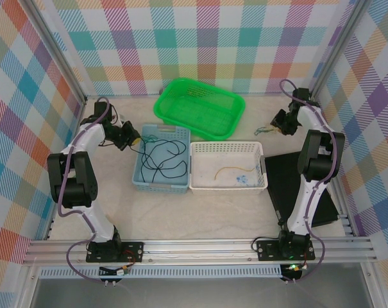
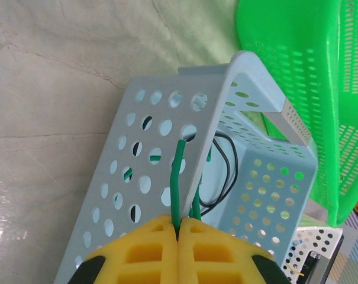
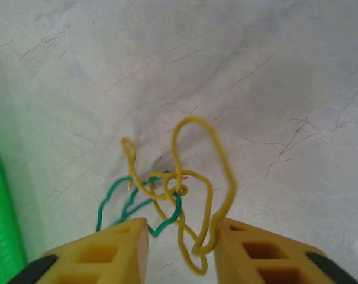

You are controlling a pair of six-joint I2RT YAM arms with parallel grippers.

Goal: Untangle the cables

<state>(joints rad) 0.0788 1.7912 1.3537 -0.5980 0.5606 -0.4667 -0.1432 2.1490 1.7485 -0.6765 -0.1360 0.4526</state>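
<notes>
My left gripper is shut on a dark green cable that runs up over the rim of the light blue basket. In the top view this gripper sits at the basket's far left corner. A long black cable lies coiled inside that basket. My right gripper is open and low over a small tangle of tan-yellow cable and green cable on the table. The yellow loops lie between its fingers. The tangle sits just left of the right gripper.
A white basket beside the blue basket holds a loose yellow wire. A bright green basket stands behind both. A black mat lies right of the white basket. Plaid walls close in three sides.
</notes>
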